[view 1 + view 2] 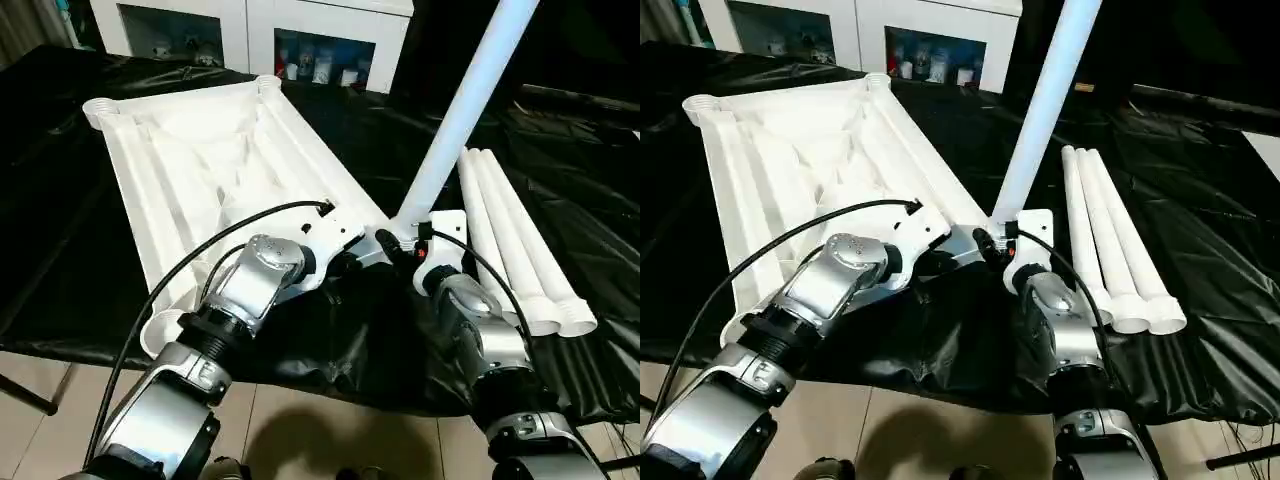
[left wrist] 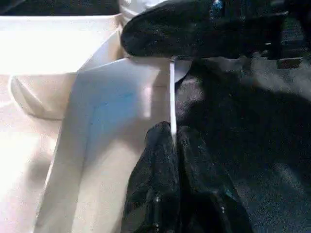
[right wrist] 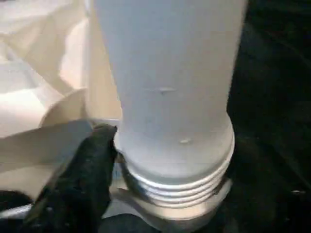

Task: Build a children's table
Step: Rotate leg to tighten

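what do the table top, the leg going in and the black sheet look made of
Top: looks like moulded white plastic, semi-gloss; thin ribs and braces on its underside. Leg: likely the same plastic, a smooth tapered tube with moulded threads at its base. Sheet: probably thin plastic film; it wrinkles and glints.

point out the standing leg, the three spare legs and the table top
standing leg (image 1: 470,100): left eye view, middle of its tilted shaft
spare legs (image 1: 515,240): left eye view, shaft of the middle one of three lying side by side
table top (image 1: 790,160): right eye view, ribbed underside
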Available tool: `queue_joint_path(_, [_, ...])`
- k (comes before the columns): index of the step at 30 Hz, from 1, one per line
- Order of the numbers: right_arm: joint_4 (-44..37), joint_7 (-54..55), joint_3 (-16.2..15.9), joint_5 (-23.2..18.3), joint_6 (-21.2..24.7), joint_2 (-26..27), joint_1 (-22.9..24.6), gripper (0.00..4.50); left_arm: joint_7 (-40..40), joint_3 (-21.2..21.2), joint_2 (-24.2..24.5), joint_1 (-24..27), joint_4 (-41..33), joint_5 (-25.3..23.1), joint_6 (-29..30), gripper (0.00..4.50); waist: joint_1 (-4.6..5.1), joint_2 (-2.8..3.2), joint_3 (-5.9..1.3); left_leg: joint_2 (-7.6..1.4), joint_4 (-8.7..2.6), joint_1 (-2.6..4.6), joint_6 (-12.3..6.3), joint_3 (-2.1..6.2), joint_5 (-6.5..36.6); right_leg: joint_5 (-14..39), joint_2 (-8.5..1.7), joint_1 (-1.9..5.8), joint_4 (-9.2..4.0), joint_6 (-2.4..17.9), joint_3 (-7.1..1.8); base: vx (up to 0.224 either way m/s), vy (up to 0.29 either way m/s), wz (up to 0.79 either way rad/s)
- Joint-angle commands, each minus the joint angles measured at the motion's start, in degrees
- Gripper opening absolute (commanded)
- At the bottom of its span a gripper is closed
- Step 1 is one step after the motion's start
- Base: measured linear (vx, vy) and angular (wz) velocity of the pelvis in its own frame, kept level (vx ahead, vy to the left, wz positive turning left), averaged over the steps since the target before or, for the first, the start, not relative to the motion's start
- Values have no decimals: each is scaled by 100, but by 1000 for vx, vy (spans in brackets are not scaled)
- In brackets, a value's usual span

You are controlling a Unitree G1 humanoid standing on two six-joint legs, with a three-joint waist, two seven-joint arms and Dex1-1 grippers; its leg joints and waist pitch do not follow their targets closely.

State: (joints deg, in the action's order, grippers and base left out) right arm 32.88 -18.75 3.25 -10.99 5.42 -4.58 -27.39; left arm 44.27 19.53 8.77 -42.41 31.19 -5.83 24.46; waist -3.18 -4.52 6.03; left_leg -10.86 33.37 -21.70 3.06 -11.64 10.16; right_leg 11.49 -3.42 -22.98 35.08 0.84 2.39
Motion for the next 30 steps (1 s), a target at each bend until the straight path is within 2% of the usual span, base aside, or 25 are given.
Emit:
queue_joint_path(1, [-85,-450,-293,-25,80,-59,175,385,505,209,45,245,-100,172,-255,0,-16,12,-344,-280,-414,92,-287,146,868,847,-503,235,-435,1142,-288,0,0,0])
queue_joint_path(4, [-357,-952,-350,-60,233,-314,365,385,1022,261,343,415,-361,283,-399,0,-28,10,-334,-281,-414,104,-327,137,823,935,-513,229,-450,1153,-295,0,0,0])
queue_joint_path(8, [-955,-1909,-590,-177,415,-847,714,385,1937,363,898,683,-832,496,-595,0,-54,23,-331,-305,-424,124,-345,133,798,911,-507,213,-441,1178,-296,0,0,0])
queue_joint_path(9, [-955,-1909,-590,-177,415,-847,714,385,1937,363,898,683,-832,496,-595,0,-61,29,-336,-310,-431,126,-354,139,781,868,-497,227,-425,1190,-289,0,0,0])
queue_joint_path(10, [-1360,-2430,-732,-308,514,-1143,924,385,2350,361,1159,796,-1088,640,-629,0,-72,44,-344,-319,-428,136,-354,138,756,786,-496,220,-414,1228,-285,0,0,0])
queue_joint_path(11, [-1405,-2486,-749,-321,521,-1176,947,385,2392,360,1186,807,-1115,655,-626,0,-89,46,-354,-320,-414,132,-393,131,632,543,-487,230,-371,1259,-287,0,0,0])
queue_joint_path(13, [-1803,-2953,-866,-438,623,-1463,1154,385,2646,334,1413,842,-1247,693,-589,0,-93,42,-356,-311,-407,128,-446,121,563,378,-477,230,-358,1316,-284,0,0,0])
queue_joint_path(15, [-2021,-3240,-902,-487,659,-1653,1279,385,2788,280,1569,842,-1269,707,-622,0,-105,39,-351,-313,-403,117,-469,120,579,383,-488,232,-355,1340,-284,0,0,0])
queue_joint_path(18, [-2006,-3294,-866,-506,709,-1667,1276,385,2820,240,1604,831,-1230,710,-648,0,-94,30,-355,-309,-400,126,-430,118,633,510,-499,223,-364,1371,-285,0,0,0])
queue_joint_path(20, [-1966,-3292,-859,-519,724,-1645,1253,350,2806,223,1595,834,-1205,712,-646,0,-94,28,-358,-305,-392,126,-412,115,612,516,-502,225,-363,1385,-289,0,0,0])
queue_joint_path(22, [-1986,-3289,-872,-553,775,-1640,1248,347,2802,230,1597,852,-1210,725,-641,0,-89,14,-364,-302,-386,123,-428,113,553,450,-501,234,-352,1392,-288,0,0,0])
queue_joint_path(25, [-2052,-3298,-881,-613,869,-1615,1253,314,2823,240,1595,878,-1237,742,-623,0,-82,12,-366,-298,-381,118,-464,116,463,346,-493,240,-334,1407,-283,0,0,0])
queue_joint_path(30, [-2059,-3331,-887,-620,889,-1577,1258,287,2839,244,1591,892,-1245,759,-616,0,-69,10,-366,-295,-375,118,-466,116,475,390,-495,241,-337,1406,-282,0,0,0])
